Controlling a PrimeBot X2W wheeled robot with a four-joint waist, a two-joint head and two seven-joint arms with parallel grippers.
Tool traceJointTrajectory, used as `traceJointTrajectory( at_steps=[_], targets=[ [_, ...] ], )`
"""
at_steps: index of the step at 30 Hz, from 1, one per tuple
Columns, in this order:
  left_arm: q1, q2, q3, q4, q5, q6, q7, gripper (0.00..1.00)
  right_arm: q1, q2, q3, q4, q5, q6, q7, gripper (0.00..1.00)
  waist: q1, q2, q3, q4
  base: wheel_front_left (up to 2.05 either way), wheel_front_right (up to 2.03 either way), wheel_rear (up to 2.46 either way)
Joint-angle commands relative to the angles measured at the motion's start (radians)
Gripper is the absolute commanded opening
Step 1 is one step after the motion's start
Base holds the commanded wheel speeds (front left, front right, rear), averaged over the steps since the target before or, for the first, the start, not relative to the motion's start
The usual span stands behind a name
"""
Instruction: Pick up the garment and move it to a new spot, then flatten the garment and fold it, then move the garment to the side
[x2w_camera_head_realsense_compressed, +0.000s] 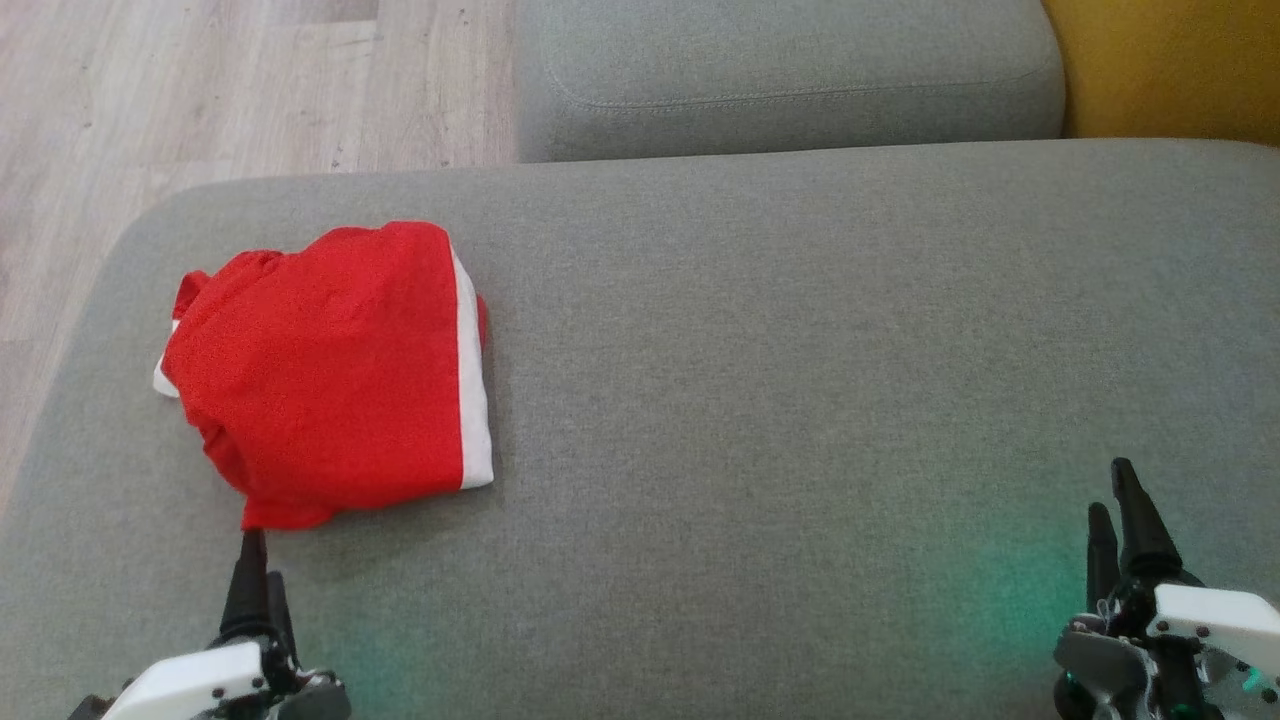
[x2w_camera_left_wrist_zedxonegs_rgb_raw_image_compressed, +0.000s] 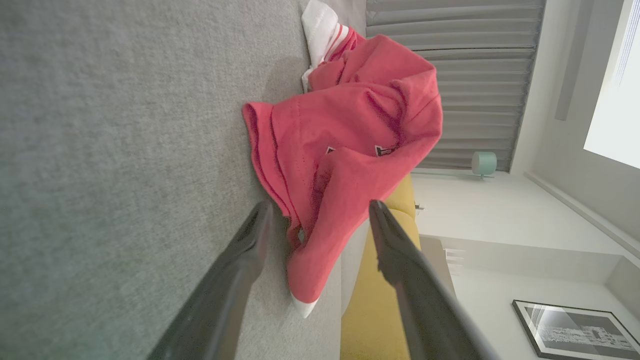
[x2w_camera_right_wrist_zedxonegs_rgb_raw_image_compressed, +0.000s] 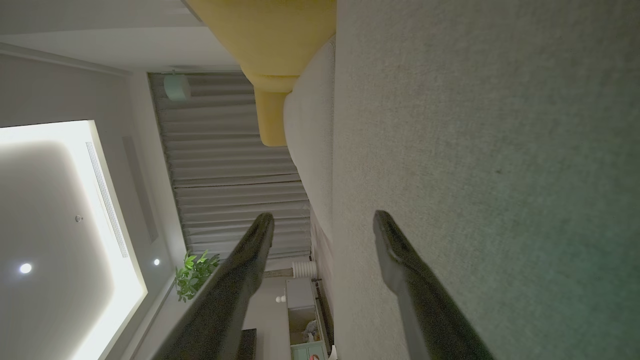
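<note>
A red garment (x2w_camera_head_realsense_compressed: 335, 375) with a white band down its right side lies folded on the left part of the grey sofa seat (x2w_camera_head_realsense_compressed: 800, 350). My left gripper (x2w_camera_head_realsense_compressed: 255, 545) points at its near corner, fingertips just short of the cloth. In the left wrist view the garment (x2w_camera_left_wrist_zedxonegs_rgb_raw_image_compressed: 350, 135) lies bunched ahead, its near corner between the spread fingers of the open left gripper (x2w_camera_left_wrist_zedxonegs_rgb_raw_image_compressed: 320, 210). My right gripper (x2w_camera_head_realsense_compressed: 1115, 490) rests low at the right, far from the garment. In the right wrist view that gripper (x2w_camera_right_wrist_zedxonegs_rgb_raw_image_compressed: 325, 220) is open with nothing between its fingers.
A second grey cushion (x2w_camera_head_realsense_compressed: 790, 75) sits behind the seat, and a yellow cushion (x2w_camera_head_realsense_compressed: 1170, 65) at the back right. Wooden floor (x2w_camera_head_realsense_compressed: 200, 90) lies beyond the seat's left edge. The seat's middle and right are bare fabric.
</note>
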Motion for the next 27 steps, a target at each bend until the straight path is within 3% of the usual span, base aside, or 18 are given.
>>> traceJointTrajectory(
  at_steps=[1, 12, 27],
  targets=[
    [-0.040, 0.004, -0.002, -0.038, 0.004, 0.000, -0.005, 1.00, -0.040, -0.003, 0.006, -0.039, -0.010, 0.001, -0.008, 1.00, 0.0000, 0.0000, 0.000, 0.000, 0.00, 0.00, 0.00],
    [-0.030, 0.005, 0.005, -0.053, 0.050, -0.001, -0.041, 1.00, -0.036, -0.004, 0.010, -0.054, -0.098, 0.001, -0.044, 1.00, 0.0000, 0.0000, -0.007, 0.002, 0.00, 0.00, 0.00],
    [-0.044, 0.006, 0.011, -0.134, 0.236, 0.033, -0.085, 1.00, -0.037, -0.004, 0.008, -0.132, -0.369, 0.002, -0.088, 1.00, 0.0000, 0.0000, -0.010, 0.005, 0.00, 0.00, 0.00]
  ],
)
